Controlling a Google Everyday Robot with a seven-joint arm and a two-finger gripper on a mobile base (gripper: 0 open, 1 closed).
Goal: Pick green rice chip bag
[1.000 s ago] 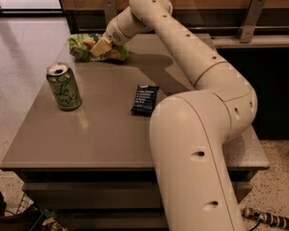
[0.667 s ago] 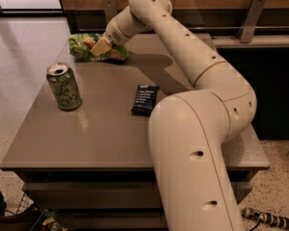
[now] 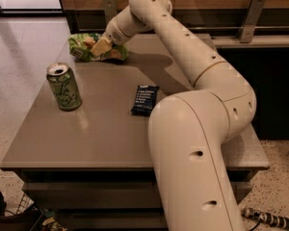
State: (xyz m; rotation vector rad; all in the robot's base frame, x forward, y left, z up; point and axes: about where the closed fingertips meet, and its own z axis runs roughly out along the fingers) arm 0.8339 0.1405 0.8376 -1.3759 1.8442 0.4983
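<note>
The green rice chip bag [image 3: 82, 46] is a wrinkly light-green foil bag lying at the far left corner of the table [image 3: 101, 134]. My gripper [image 3: 100, 46] reaches across the table from the right and sits down on the middle of the bag, covering part of it. The bag rests on the tabletop. The arm's big cream links fill the right half of the view.
A green drink can [image 3: 63, 86] stands upright at the left side of the table. A flat dark blue bar wrapper [image 3: 144, 100] lies near the middle. A wooden wall with metal brackets [image 3: 248, 18] runs behind the table. Speckled floor lies to the left.
</note>
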